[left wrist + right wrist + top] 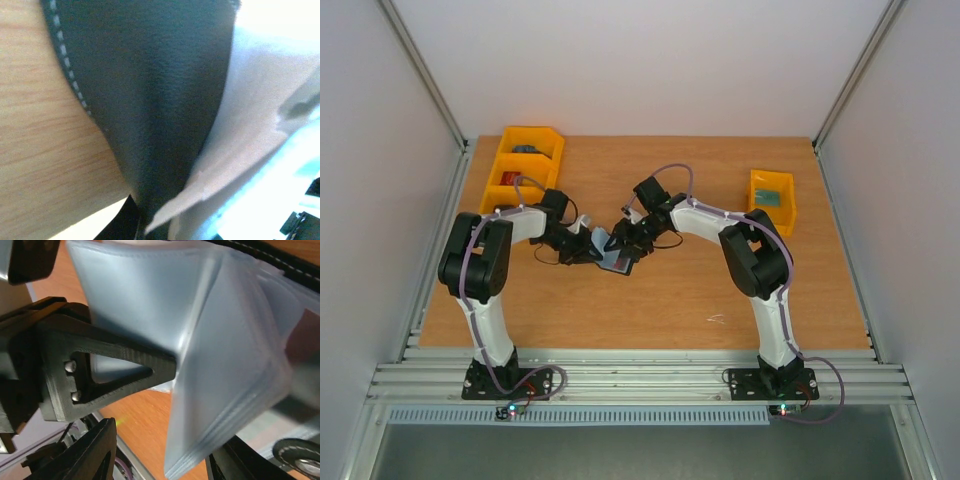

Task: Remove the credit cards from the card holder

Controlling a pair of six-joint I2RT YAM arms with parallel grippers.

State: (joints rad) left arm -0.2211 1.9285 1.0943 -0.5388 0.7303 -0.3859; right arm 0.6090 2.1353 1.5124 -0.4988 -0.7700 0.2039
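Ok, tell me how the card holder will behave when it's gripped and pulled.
Probably floppy: the holder has a soft black cover that creases where it bends. Its clear sleeves fan apart and look smooth, so they may slip when pinched. Likely light, being thin.

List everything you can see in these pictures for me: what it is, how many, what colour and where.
table: one, wood-brown, under everything.
large bin: one, yellow, far left; dark things inside, too small to name.
small bin: one, yellow, far right; blue-green item inside.
card holder: one, black outside, mid-table between the grippers.
sleeves: several, clear, inside the holder.
credit card: one visible, red, in the holder.
left arm, right arm: white and black, near edge.
left gripper: black, shut on the card holder.
right gripper: black, fingers apart at the sleeves.
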